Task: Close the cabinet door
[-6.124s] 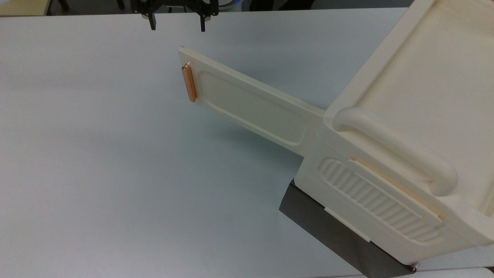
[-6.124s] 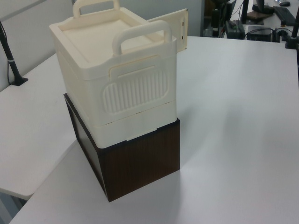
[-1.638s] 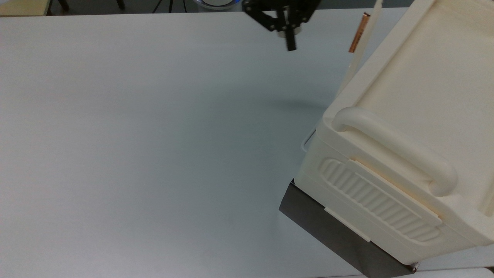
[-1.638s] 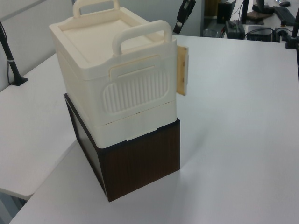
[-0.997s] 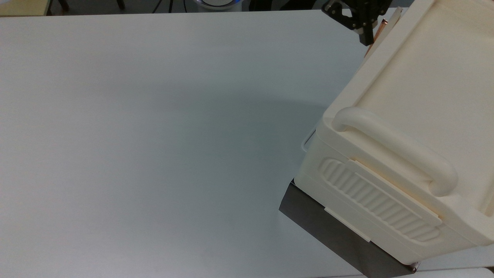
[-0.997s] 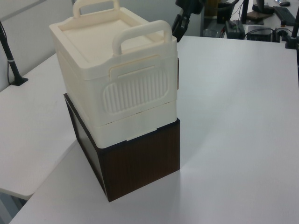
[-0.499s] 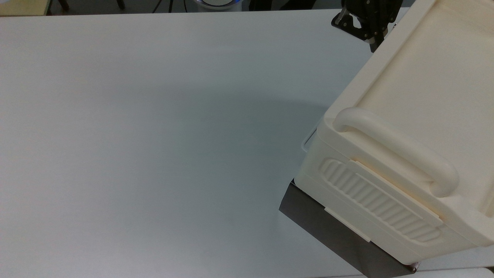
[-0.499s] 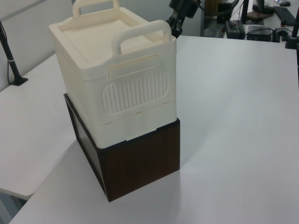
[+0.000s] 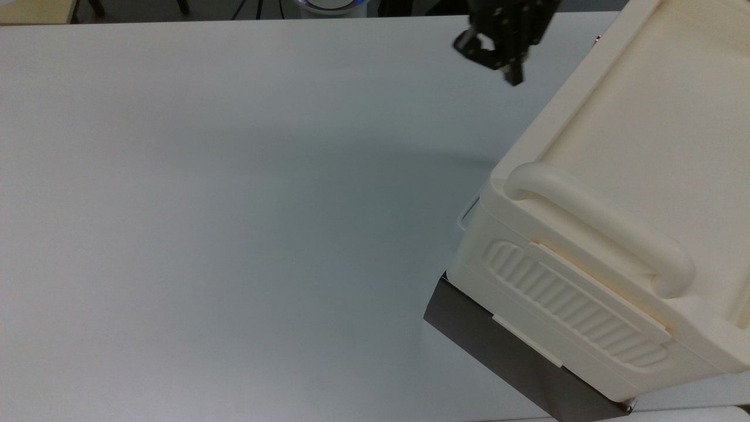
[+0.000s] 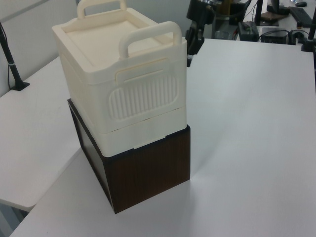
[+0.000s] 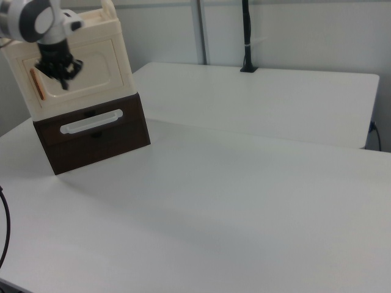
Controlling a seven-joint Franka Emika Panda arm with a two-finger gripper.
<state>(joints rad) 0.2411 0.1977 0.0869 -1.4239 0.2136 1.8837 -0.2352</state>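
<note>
While the cabinet [image 9: 638, 193] occupies the right side of the top view, its door cannot be made out from above. In the right view, at the upper left of the frame, the cabinet door [image 11: 85, 70] lies flush against the cabinet front, with its copper-orange bar handle [image 11: 36, 83] standing upright at the door's left end. Below it sits the dark base [image 11: 91, 137], which carries a pale horizontal handle [image 11: 90, 121].

The gripper [image 9: 510, 61] hangs at the top of the top view, just left of the cabinet's upper corner and apart from it, with bare counter [image 9: 234, 205] beneath. In the right view the gripper [image 11: 61, 76] appears in front of the door's left half, beside the bar handle; contact cannot be confirmed. In the left view the gripper [image 10: 193, 47] sits at the upper centre, just right of the cabinet's far corner. The jaws are clenched; nothing is seen held between them.

The left view shows the cabinet's ribbed side panel [image 10: 143, 96] facing the camera, with a thick cream grab handle [image 10: 148, 37] above it and a second one [image 10: 98, 6] behind. The cabinet stands upright on the brown base [image 10: 148, 168], which rests on the white counter.
</note>
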